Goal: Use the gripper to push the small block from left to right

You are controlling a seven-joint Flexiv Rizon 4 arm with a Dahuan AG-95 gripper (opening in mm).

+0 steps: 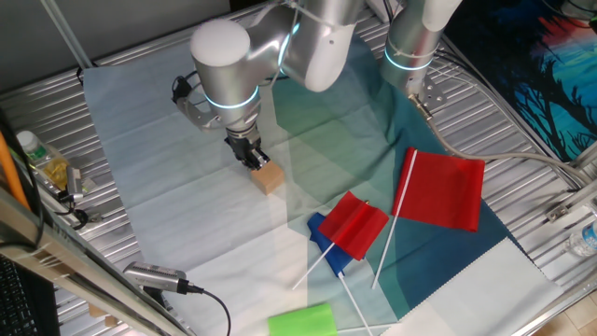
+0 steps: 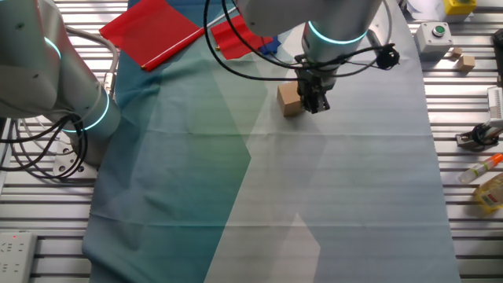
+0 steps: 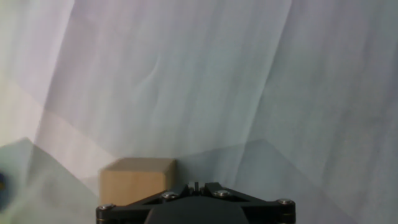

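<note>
The small block is a light-brown wooden cube on the pale cloth. It also shows in the other fixed view and at the lower left of the hand view. My gripper is down at cloth level with its black fingers together, right against the block's side. In the other fixed view the gripper stands just right of the block. In the hand view the gripper shows shut, with the block beside it, not between the fingers.
Two red flags on white sticks lie on the teal cloth beyond the block. A bright green flag lies at the cloth's near edge. My silver arm's base stands at the side. Tools and bottles lie off the cloth.
</note>
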